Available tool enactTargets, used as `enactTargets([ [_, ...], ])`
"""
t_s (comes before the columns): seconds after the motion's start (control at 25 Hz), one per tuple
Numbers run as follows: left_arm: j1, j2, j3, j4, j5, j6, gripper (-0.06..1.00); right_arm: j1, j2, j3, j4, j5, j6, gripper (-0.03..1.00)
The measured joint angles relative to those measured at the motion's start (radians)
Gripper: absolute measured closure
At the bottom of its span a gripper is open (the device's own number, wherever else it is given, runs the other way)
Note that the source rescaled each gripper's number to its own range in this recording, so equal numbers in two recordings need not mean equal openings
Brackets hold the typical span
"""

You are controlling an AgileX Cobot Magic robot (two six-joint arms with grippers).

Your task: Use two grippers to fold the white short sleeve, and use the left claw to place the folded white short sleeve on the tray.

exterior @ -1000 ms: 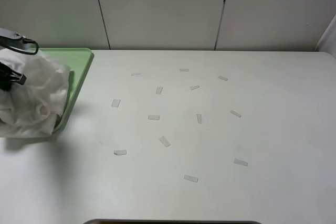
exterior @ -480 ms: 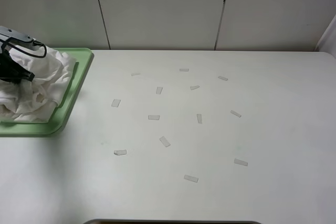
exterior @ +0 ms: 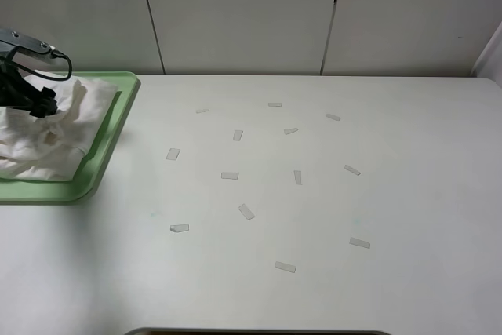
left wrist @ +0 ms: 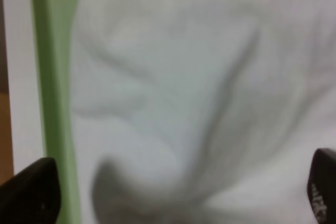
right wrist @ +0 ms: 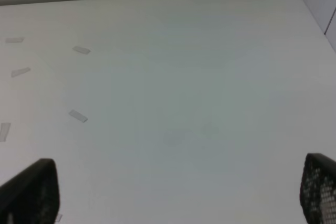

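The white short sleeve point(exterior: 55, 135) lies crumpled and folded on the light-green tray point(exterior: 110, 143) at the table's far left. My left gripper point(exterior: 30, 101) hovers just over the shirt's back part. In the left wrist view its fingertips point(left wrist: 31, 192) stand wide apart, so the left gripper point(left wrist: 178, 195) is open, with the blurred white short sleeve point(left wrist: 184, 77) below and the tray rim point(left wrist: 52, 77) beside it. My right gripper point(right wrist: 173, 190) is open over bare table with nothing between its fingers; the exterior high view does not show it.
Several small pale tape strips point(exterior: 230, 175) are scattered over the middle of the white table point(exterior: 392, 194). Some of these strips point(right wrist: 77, 115) also show in the right wrist view. A white panelled wall point(exterior: 243, 13) runs behind the table.
The shirt has come down from a hanging bundle to lie flat on the tray. My left gripper has opened and let go of it, staying just above.
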Motion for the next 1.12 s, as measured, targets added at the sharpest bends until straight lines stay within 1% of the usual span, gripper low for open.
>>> enactTargets([
  [0.04, 0.000, 0.000, 0.000, 0.000, -0.020, 0.000, 0.06, 0.000, 0.000, 0.000, 0.000, 0.000, 0.000, -0.03],
  [0.08, 0.000, 0.000, 0.000, 0.000, -0.062, 0.000, -0.02, 0.000, 0.000, 0.000, 0.000, 0.000, 0.000, -0.03],
  [0.24, 0.000, -0.002, -0.002, 0.000, -0.083, 0.000, -0.05, 0.000, 0.000, 0.000, 0.000, 0.000, 0.000, -0.03],
  [0.4, 0.000, -0.031, -0.005, 0.000, -0.060, -0.001, -0.05, 0.000, 0.000, 0.000, 0.000, 0.000, 0.000, -0.03],
  [0.44, 0.000, -0.071, -0.005, -0.009, -0.010, -0.004, -0.05, 0.000, 0.000, 0.000, 0.000, 0.000, 0.000, -0.03],
  [0.48, 0.000, -0.071, -0.005, -0.009, -0.010, -0.004, -0.05, 0.000, 0.000, 0.000, 0.000, 0.000, 0.000, -0.03],
  [0.64, 0.000, -0.162, -0.007, -0.053, 0.125, -0.006, -0.05, 0.000, 0.000, 0.000, 0.000, 0.000, 0.000, -0.03],
  [0.68, 0.000, -0.218, -0.007, -0.088, 0.213, -0.006, -0.05, 0.000, 0.000, 0.000, 0.000, 0.000, 0.000, -0.03],
  [0.76, 0.000, -0.280, -0.007, -0.136, 0.306, -0.006, -0.05, 0.000, 0.000, 0.000, 0.000, 0.000, 0.000, -0.03],
  [0.8, 0.000, -0.310, -0.007, -0.160, 0.342, -0.006, -0.04, 0.000, 0.000, 0.000, 0.000, 0.000, 0.000, -0.03],
  [0.84, 0.000, -0.310, -0.007, -0.160, 0.342, -0.006, -0.04, 0.000, 0.000, 0.000, 0.000, 0.000, 0.000, -0.03],
  [0.92, 0.000, -0.397, -0.007, -0.221, 0.461, -0.006, -0.03, 0.000, 0.000, 0.000, 0.000, 0.000, 0.000, -0.03],
  [0.96, 0.000, -0.428, -0.007, -0.239, 0.498, -0.006, -0.03, 0.000, 0.000, 0.000, 0.000, 0.000, 0.000, -0.03],
  [1.0, 0.000, -0.428, -0.007, -0.239, 0.498, -0.006, -0.03, 0.000, 0.000, 0.000, 0.000, 0.000, 0.000, -0.03],
  [1.04, 0.000, -0.454, -0.007, -0.254, 0.527, -0.006, -0.03, 0.000, 0.000, 0.000, 0.000, 0.000, 0.000, -0.03],
  [1.12, 0.000, -0.548, -0.007, -0.299, 0.622, -0.006, -0.02, 0.000, 0.000, 0.000, 0.000, 0.000, 0.000, -0.03],
])
